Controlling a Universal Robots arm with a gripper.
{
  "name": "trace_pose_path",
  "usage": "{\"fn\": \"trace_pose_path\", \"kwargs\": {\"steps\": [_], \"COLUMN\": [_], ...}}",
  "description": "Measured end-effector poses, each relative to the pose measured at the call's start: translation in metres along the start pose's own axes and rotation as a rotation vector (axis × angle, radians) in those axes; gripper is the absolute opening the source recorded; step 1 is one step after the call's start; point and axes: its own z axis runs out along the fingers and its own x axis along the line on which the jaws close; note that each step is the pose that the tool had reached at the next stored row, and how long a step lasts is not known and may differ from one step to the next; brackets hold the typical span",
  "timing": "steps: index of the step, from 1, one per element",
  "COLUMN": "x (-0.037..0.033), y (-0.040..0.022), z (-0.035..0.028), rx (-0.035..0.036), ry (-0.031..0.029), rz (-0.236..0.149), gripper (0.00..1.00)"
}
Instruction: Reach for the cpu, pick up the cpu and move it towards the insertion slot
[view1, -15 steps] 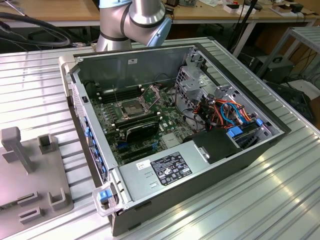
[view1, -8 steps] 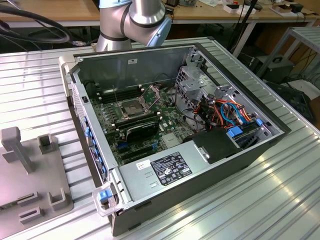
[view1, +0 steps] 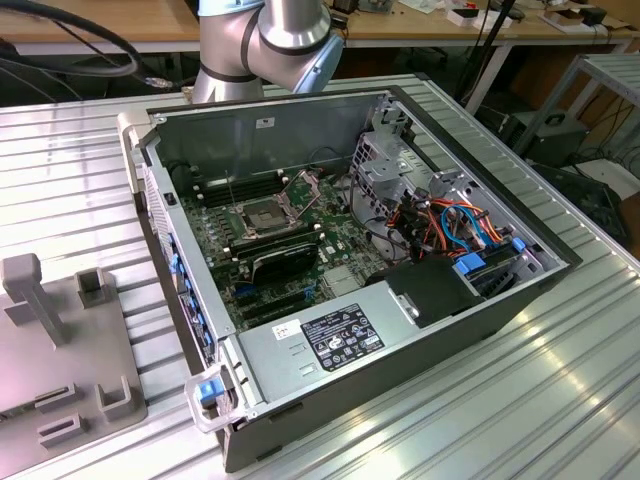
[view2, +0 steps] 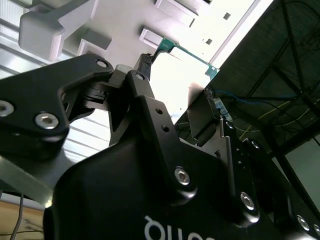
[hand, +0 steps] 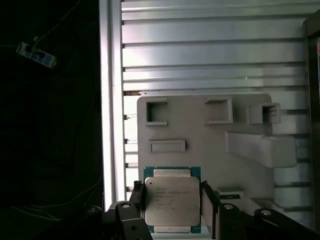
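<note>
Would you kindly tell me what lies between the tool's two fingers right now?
The cpu, silvery face showing, sits between the fingers of the tool, as the first wrist view shows.

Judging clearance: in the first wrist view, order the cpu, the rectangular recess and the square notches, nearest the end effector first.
1. cpu, held in the end effector.
2. rectangular recess, beyond it on the grey block.
3. square notches, at the block's far edge, tied.

A robotics lab is suggested by an opened computer case (view1: 280, 125) on a ribbed aluminium tabletop (view1: 500, 400), robot arm (view1: 265, 40) and workbenches (view1: 160, 20) behind.
</note>
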Motion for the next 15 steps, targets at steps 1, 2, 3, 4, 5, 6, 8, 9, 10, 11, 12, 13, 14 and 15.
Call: {"fn": "trace_pose_path", "kwargs": {"steps": [1,2,3,4,5,6,8,9,10,11,12,13,14,15], "x": [0.0001,0.0001,0.0001,0.0001,0.0002,0.0002,0.0002,0.0002,0.0002,0.0003,0.0003,0.0003,0.0004,0.0004], "y": [0.0001,0.0002,0.0002,0.0002,0.0003,0.0004,0.0005,0.0006,0.0007,0.0008,0.0008,0.0009,0.001,0.001], "z": [-0.0012,-0.0033,-0.0047,-0.0056,-0.0064,-0.0075,-0.0108,-0.0116,-0.014,-0.0156,-0.0165,-0.0182,-0.0192,-0.0208], "rx": [0.0,0.0,0.0,0.0,-0.0002,0.0,0.0,0.0,0.0,0.0,0.0,-0.0001,-0.0001,-0.0001], "ry": [0.0,-0.0001,-0.0001,-0.0001,-0.0002,0.0,0.0,0.0,0.0,0.0,-0.0001,0.0,0.0,0.0], "rz": [0.0,0.0,0.0,0.0,0.0,0.0,0.0,0.0,0.0,0.0,0.0,0.0,0.0,0.0], "gripper": [0.55,0.55,0.55,0.55,0.55,0.55,0.55,0.55,0.55,0.55,0.55,0.55,0.55,0.55]}}
